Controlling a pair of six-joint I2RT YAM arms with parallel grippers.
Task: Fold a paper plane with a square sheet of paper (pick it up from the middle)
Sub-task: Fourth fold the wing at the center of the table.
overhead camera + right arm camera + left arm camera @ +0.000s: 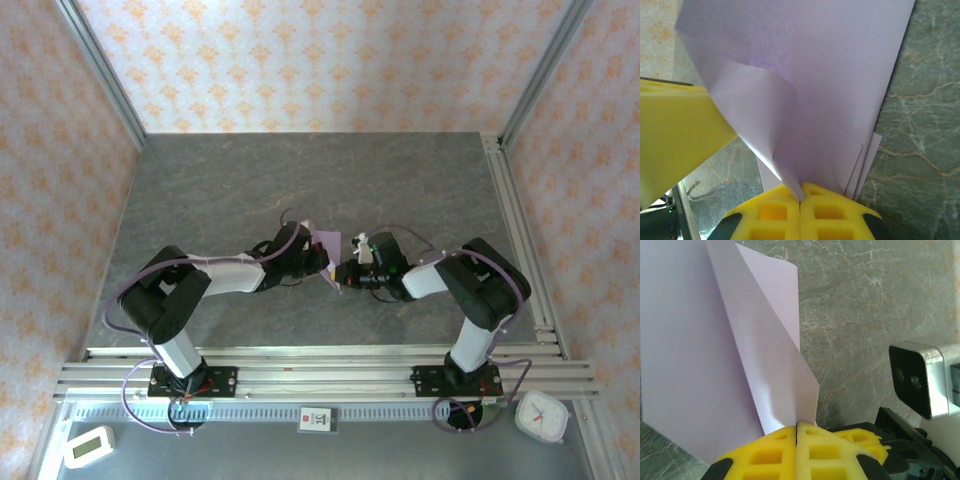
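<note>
Keeps to a mirrored pose: both arms up from the bases, elbows bent out to the sides, forearms low and angled in to the middle. Puts left gripper [318, 260] and right gripper [348, 275] tip to tip, just apart. Clamps left yellow fingers [765, 457] flat together, no gap, on a bottom corner of the lilac sheet [700, 350]. Clamps right yellow fingers [832, 215] flush too, on the sheet's lower folds. Places right wrist camera [922, 380] just beside left fingertips.

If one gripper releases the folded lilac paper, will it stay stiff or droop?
Probably floppy: the lilac paper curls loosely near the right gripper. Likely very light, since fingertip pinches hold it up. Its folds near the left gripper may add some stiffness.
</note>
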